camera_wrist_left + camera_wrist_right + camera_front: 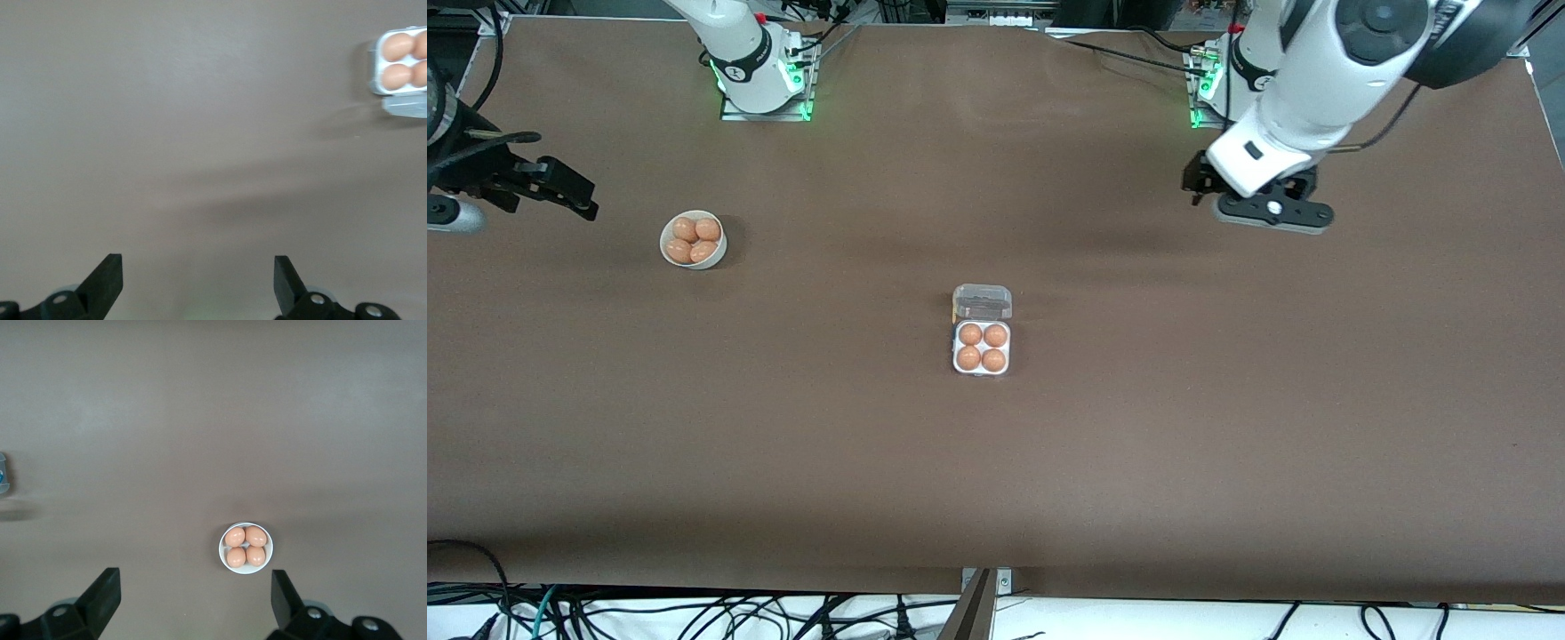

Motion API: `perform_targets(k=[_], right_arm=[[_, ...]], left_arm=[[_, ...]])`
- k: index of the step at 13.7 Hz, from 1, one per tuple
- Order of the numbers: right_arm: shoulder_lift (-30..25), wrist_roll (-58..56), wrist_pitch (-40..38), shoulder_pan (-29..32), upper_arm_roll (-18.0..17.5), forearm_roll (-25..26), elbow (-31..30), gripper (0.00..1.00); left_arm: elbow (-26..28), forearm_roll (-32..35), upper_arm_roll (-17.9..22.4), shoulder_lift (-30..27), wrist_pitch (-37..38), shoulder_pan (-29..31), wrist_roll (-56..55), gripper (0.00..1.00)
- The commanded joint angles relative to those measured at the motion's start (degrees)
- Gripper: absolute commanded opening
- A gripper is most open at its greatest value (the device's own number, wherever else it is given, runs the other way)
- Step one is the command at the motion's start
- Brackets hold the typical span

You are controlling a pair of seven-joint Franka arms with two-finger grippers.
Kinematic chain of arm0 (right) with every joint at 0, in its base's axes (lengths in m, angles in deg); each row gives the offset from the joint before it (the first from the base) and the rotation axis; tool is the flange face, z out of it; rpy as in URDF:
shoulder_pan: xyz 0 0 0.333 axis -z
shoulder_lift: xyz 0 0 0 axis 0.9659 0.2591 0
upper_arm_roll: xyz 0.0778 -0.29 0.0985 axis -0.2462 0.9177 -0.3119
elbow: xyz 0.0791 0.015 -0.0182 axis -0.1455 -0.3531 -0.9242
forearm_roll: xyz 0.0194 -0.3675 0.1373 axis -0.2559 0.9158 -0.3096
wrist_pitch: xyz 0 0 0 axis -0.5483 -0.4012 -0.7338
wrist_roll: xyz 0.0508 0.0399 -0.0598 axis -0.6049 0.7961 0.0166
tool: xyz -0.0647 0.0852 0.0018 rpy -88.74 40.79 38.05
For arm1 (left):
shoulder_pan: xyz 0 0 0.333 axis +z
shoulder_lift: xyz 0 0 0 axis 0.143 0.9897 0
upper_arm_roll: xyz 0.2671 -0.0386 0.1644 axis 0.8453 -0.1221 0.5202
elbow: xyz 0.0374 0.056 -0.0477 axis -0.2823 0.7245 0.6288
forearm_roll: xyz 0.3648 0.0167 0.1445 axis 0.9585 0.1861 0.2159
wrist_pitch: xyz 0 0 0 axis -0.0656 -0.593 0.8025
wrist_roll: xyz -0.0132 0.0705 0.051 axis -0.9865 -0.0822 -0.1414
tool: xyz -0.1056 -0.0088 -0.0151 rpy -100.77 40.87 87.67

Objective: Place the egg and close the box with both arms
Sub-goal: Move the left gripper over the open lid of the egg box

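My left wrist view cuts the small clear-plastic egg case (403, 67) at its edge, showing two orange-brown eggs whole and two partly. In my right wrist view only a sliver of that case (3, 473) shows. My right black two-finger gripper (560, 188) runs off the front view's edge.

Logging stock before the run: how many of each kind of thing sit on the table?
Eggs in the box: 4
Eggs in the white bowl: 4
Box: 1
White bowl: 1
Total: 10
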State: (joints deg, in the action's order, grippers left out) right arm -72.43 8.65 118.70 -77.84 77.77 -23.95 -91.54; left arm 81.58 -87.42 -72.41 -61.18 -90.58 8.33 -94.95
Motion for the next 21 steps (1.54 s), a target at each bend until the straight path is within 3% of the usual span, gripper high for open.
perform_targets(k=[1, 6, 9, 12, 15, 18, 21], right_arm=[[-0.19, -3.56, -1.77, 0.49, 1.53, -1.42, 0.37, 1.0], [0.07, -3.66, -1.51, 0.13, 1.54, -1.51, 0.45, 1.0], [0.25, -3.67, -1.16, -0.13, 1.71, -1.42, 0.46, 1.0], [0.43, -3.32, -0.72, -0.3, 1.54, -1.42, 0.89, 1.0], [0.43, -3.31, -0.63, -0.22, 1.54, -1.51, 0.89, 1.0], [0.6, -3.31, -0.63, -0.3, 1.54, -1.51, 0.89, 1.0], [1.22, -3.31, -0.46, -0.39, 1.54, -1.51, 0.89, 1.0]], left_arm=[[-2.33, -1.96, -4.43, 2.61, 0.26, 0.16, -6.85, 1.0], [-7.51, -1.71, -12.61, 10.42, -0.09, -0.02, -21.35, 1.0], [-10.42, -1.18, -13.24, 14.73, -1.75, -4.84, -27.6, 0.93], [-10.6, 1.53, -13.24, 17.37, -4.31, -8.79, -32.52, 0.7], [-10.69, 5.67, -13.32, 20.45, -4.92, -12.31, -36.31, 0.32], [-12.35, 8.48, -13.24, 23.17, -7.04, -14.61, -39.56, 0.02], [-14.99, 10.59, -13.06, 27.47, -7.21, -17.06, -41.76, 0.0]])
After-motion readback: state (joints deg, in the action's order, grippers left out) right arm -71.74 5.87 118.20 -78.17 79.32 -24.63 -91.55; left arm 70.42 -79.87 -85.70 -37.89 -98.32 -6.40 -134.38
